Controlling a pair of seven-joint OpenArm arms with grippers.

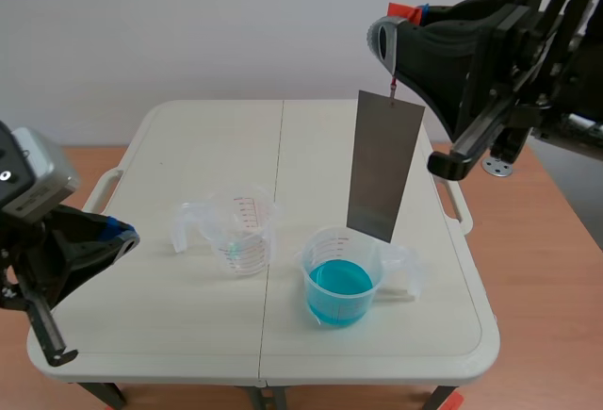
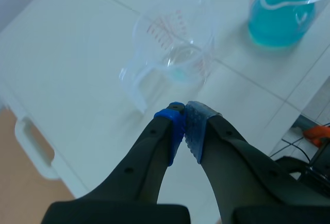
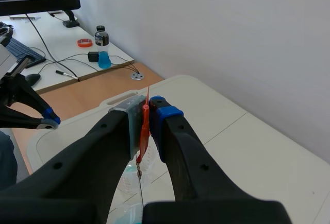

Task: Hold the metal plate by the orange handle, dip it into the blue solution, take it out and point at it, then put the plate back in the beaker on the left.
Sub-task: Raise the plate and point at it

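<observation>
A grey metal plate hangs upright from a thin red stem under its orange handle. My right gripper is raised at the upper right and shut on that handle. The plate's lower edge hovers just above the far rim of the beaker of blue solution, without touching the liquid. The empty clear beaker stands to the left of it. High above the table's left side, my left gripper is shut on nothing, short of the empty beaker.
The white folding table carries only the two beakers. A side desk with a monitor, cables, a small bottle and a tape roll lies beyond the table's left side. The blue beaker stands to the right of the empty one.
</observation>
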